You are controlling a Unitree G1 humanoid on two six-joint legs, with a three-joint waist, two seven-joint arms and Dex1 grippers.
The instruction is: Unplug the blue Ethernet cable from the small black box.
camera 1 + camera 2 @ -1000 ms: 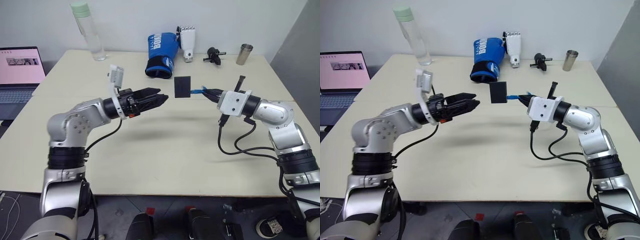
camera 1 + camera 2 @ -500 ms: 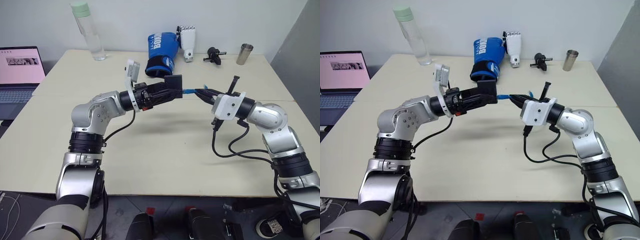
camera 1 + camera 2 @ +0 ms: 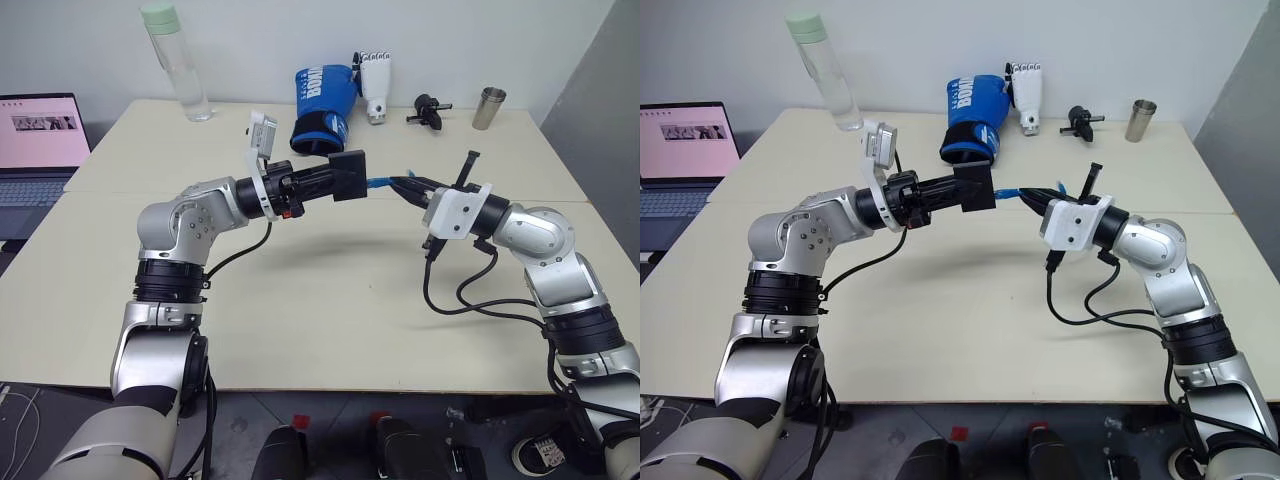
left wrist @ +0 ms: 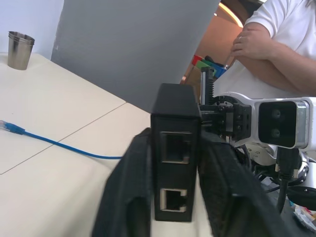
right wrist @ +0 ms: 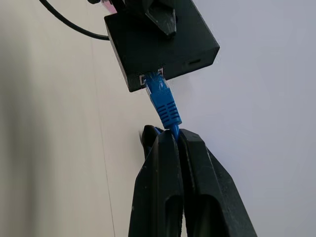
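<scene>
While the left gripper (image 3: pixel 340 182) pinches the box (image 3: pixel 349 174) above the table (image 3: pixel 330 290), the right gripper (image 5: pixel 174 143) is clamped on the blue cable (image 5: pixel 165 103) just behind its plug, which sits in the port. The pull-apart looks ready to begin, calling for a straight tug; the plug's latch is hidden.

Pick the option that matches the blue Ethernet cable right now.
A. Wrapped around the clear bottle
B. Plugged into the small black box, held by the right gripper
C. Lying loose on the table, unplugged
B: the blue Ethernet cable's plug sits in the small matte-black box's port, the right gripper shut on the cord, and the left gripper clamping the box.
</scene>
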